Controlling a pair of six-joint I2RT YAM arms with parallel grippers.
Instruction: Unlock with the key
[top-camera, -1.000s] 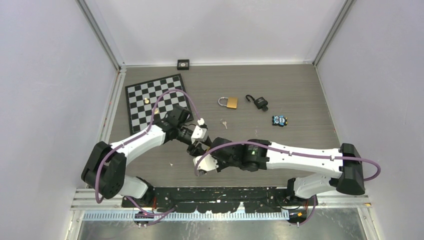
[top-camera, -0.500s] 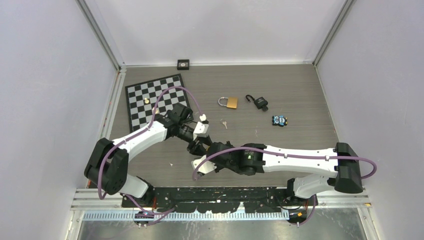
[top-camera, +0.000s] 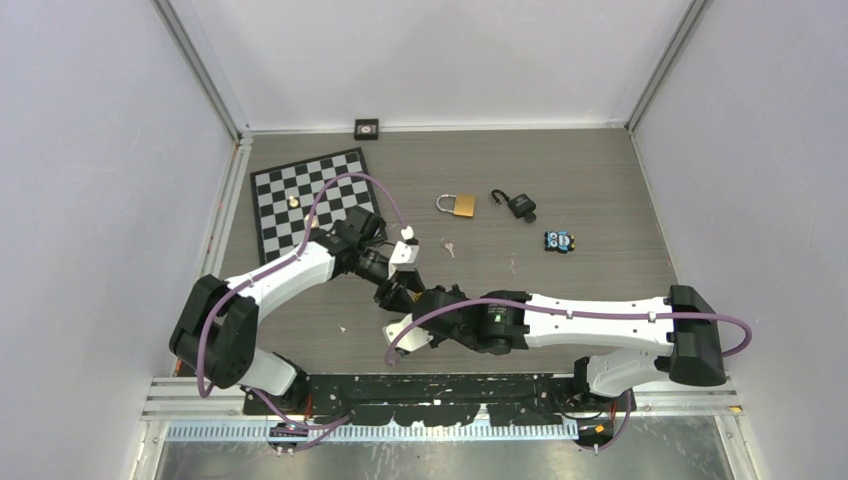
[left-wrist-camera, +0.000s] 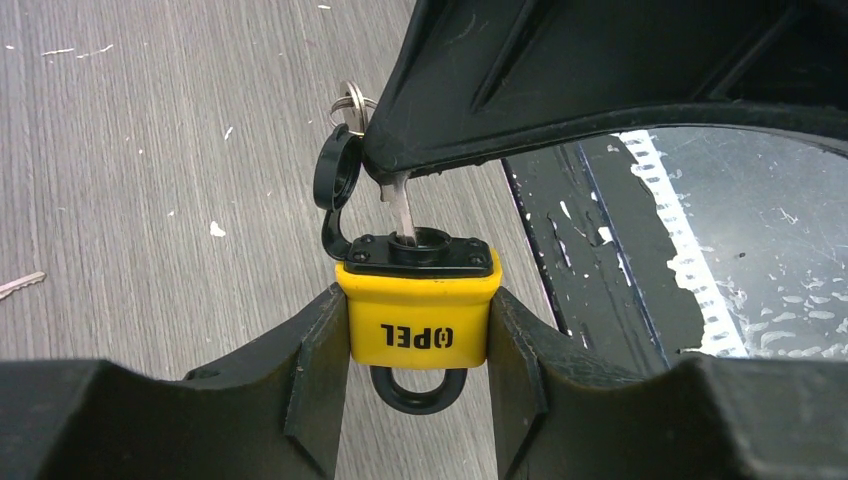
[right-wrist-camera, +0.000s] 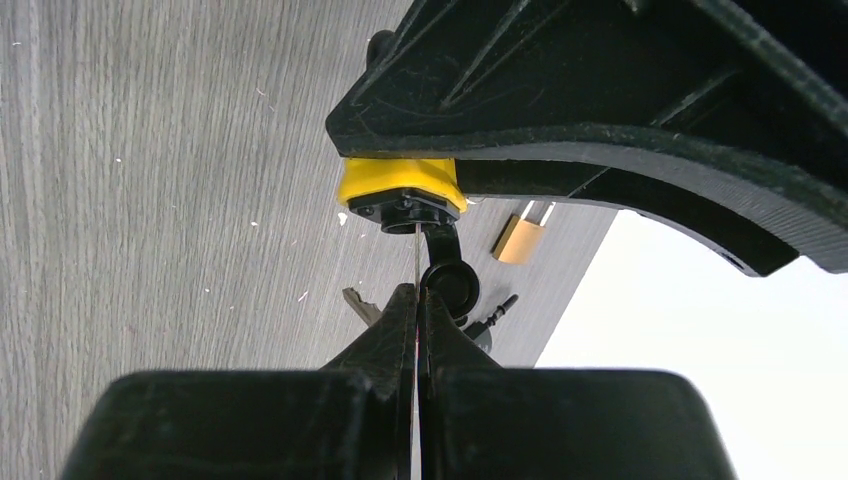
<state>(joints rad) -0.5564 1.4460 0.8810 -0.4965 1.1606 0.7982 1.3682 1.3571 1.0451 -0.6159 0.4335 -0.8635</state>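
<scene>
While key (left-wrist-camera: 402, 207) sits in yellow padlock (left-wrist-camera: 418, 322) | table edge (left-wrist-camera: 507, 200) just beside

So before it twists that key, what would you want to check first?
1. Yellow padlock clamped between the left end effector's fingers: ok.
2. Key pinched in the shut right end effector: ok.
3. Key blade entering the keyhole: ok. Whether it is fully seated: cannot tell.
4. Dust cap swung aside, clear of the keyhole: ok.
5. Shackle has room to spring out between the fingers: cannot tell.
</scene>
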